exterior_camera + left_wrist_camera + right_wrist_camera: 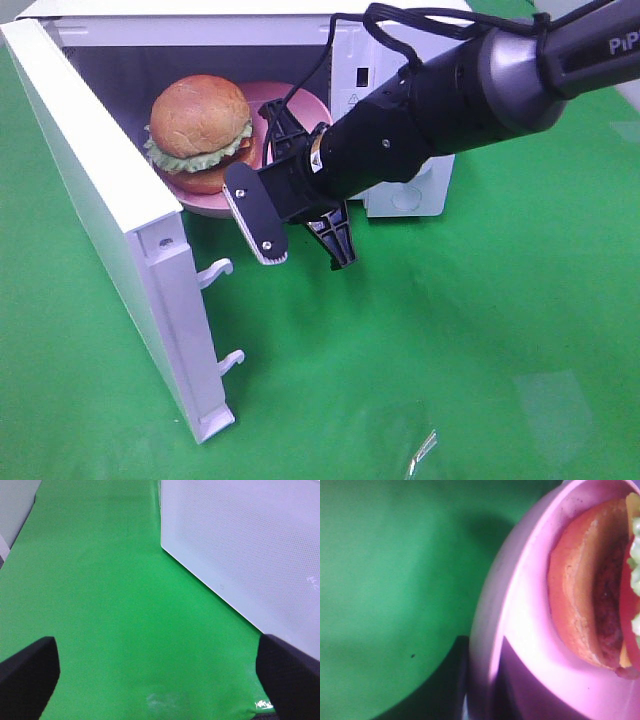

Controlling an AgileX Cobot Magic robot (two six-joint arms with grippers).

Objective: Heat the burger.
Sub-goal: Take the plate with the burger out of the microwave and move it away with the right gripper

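Note:
The burger point(200, 130), with a golden bun and green lettuce, sits on a pink plate point(300, 105) in the mouth of the open white microwave point(395, 60). My right gripper point(310, 185) is nearly shut on the plate's near right rim, one finger beside the rim and the other over the green cloth. The right wrist view shows the plate point(520, 630) and the burger's underside point(590, 590) very close. My left gripper point(160, 680) is open and empty above the green cloth; it does not show in the exterior view.
The microwave door point(110, 220) stands wide open to the left, with two latch hooks point(215, 272) on its edge. It fills the right of the left wrist view point(250, 555). Green cloth point(450, 350) covers the table.

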